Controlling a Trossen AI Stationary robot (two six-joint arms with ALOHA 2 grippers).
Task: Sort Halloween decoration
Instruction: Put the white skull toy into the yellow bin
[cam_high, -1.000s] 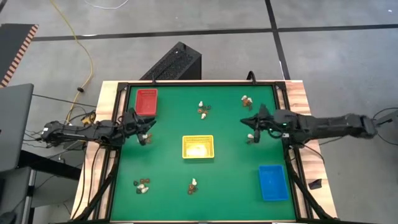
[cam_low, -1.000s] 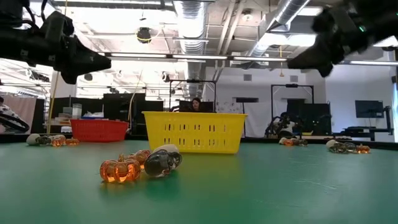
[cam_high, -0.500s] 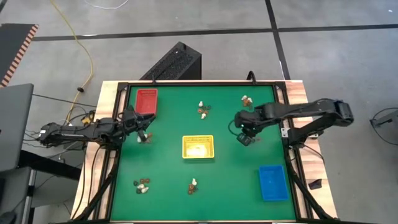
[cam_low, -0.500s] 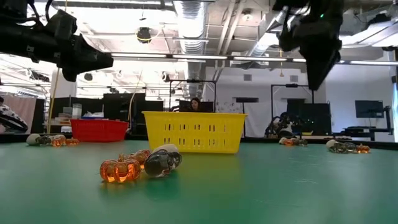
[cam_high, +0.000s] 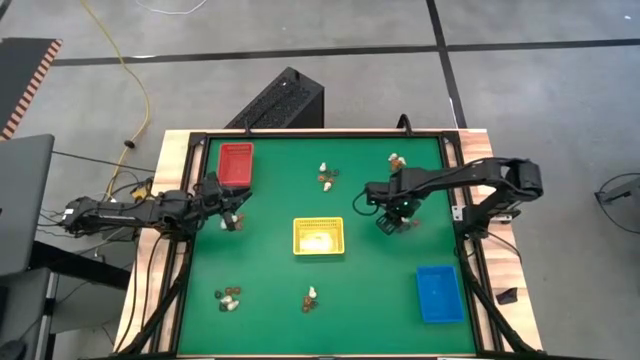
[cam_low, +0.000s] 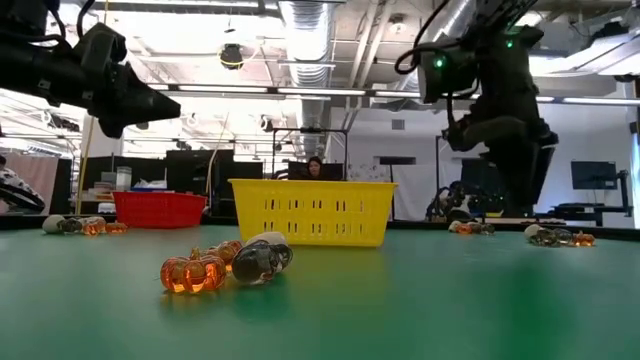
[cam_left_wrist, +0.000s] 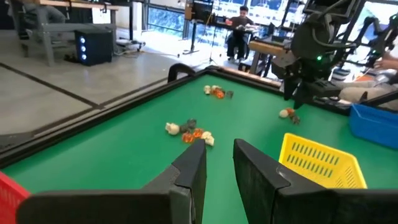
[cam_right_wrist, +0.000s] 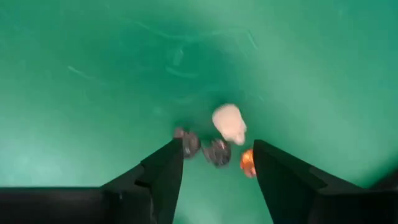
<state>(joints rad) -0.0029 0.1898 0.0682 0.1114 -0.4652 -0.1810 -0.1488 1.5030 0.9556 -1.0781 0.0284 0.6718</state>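
The Halloween decoration lies in small clusters on the green table (cam_high: 370, 270). My right gripper (cam_right_wrist: 217, 171) hangs open and points down over one cluster: a white skull (cam_right_wrist: 229, 122), two dark pieces (cam_right_wrist: 217, 152) and an orange one (cam_right_wrist: 247, 162), all resting on the table. This cluster shows in the high view beside the gripper (cam_high: 392, 222). My left gripper (cam_left_wrist: 217, 167) stands open and level at the table's left side (cam_high: 228, 217), with nothing between its fingers. Other clusters (cam_high: 326, 176) (cam_high: 397, 160) (cam_high: 229, 297) (cam_high: 311, 297) lie apart.
A yellow tray (cam_high: 318, 237) stands mid-table, a red tray (cam_high: 236, 163) at the far left and a blue tray (cam_high: 438, 293) at the near right. In the low view an orange pumpkin (cam_low: 195, 272) and a grey skull (cam_low: 262, 258) lie in front. A person sits in the room behind.
My right gripper has swung from level to pointing down and sunk over the cluster right of the yellow tray. The trinkets have not moved.
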